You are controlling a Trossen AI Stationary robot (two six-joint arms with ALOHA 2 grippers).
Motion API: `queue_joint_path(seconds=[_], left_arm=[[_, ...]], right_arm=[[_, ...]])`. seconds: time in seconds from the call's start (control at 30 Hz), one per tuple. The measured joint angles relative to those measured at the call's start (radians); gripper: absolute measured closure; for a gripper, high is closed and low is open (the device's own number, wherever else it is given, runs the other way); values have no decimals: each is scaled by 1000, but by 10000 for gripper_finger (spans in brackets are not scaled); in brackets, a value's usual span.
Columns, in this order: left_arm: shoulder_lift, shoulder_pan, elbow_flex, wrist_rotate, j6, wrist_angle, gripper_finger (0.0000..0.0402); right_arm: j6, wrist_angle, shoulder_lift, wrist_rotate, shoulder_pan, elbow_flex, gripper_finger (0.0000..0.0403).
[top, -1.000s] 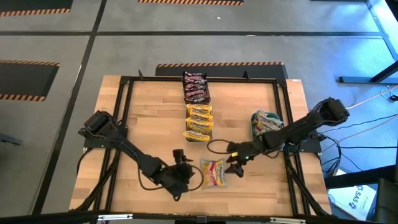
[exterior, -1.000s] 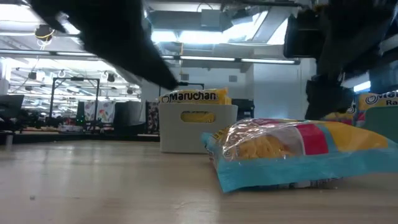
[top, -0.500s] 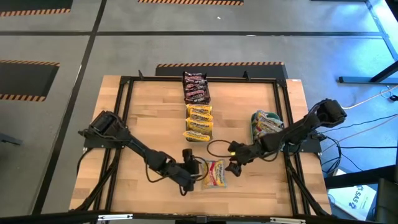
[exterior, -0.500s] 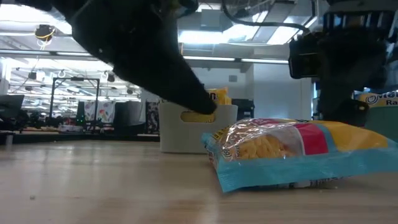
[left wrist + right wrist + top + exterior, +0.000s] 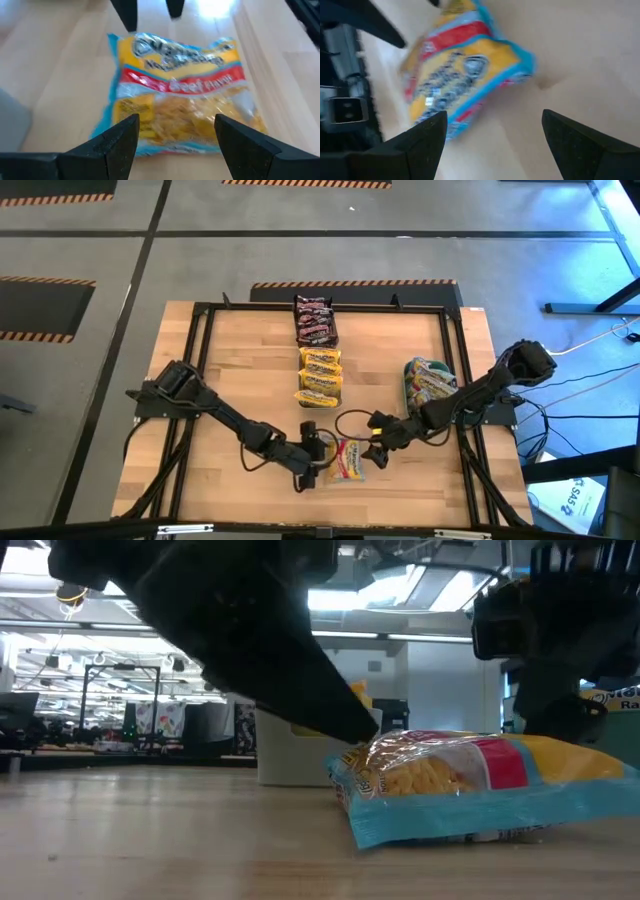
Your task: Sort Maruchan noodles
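A loose yellow, blue-edged noodle packet (image 5: 347,459) lies flat on the desk (image 5: 240,380), apart from the sorted rows. The left gripper (image 5: 318,452) is set at one end, jaws spread, presumably for pickup. The right gripper (image 5: 377,450) is poised opposite, jaws spread, empty.

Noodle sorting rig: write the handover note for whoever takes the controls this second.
Left gripper: open, low at the near-centre table, closing in on the loose packet; nothing held.
Right gripper: open, on the packet's other side, empty.
Loose packet: yellow with a red band and blue edge, lying flat between the two grippers.
Done: dark packets filed at the far centre, yellow packets just nearer, more packets in the teal bin on the right.
Left: pick up the loose packet and file it; which group it belongs with I cannot tell.
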Motion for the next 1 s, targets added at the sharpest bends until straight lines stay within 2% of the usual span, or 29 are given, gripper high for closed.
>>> queue_joint_path(seconds=[0.13, 0.37, 0.77, 1.0], left_arm=[[23, 15, -1, 26, 1, -9, 147], [35, 42, 0, 73, -22, -1, 147], [35, 39, 0, 67, -25, -1, 147], [35, 39, 0, 66, -25, -1, 147]], right_arm=[[25, 70, 32, 43, 39, 1, 95], [41, 216, 141, 57, 77, 1, 95], [86, 344, 175, 166, 77, 2, 95], [137, 431, 266, 154, 76, 3, 95]])
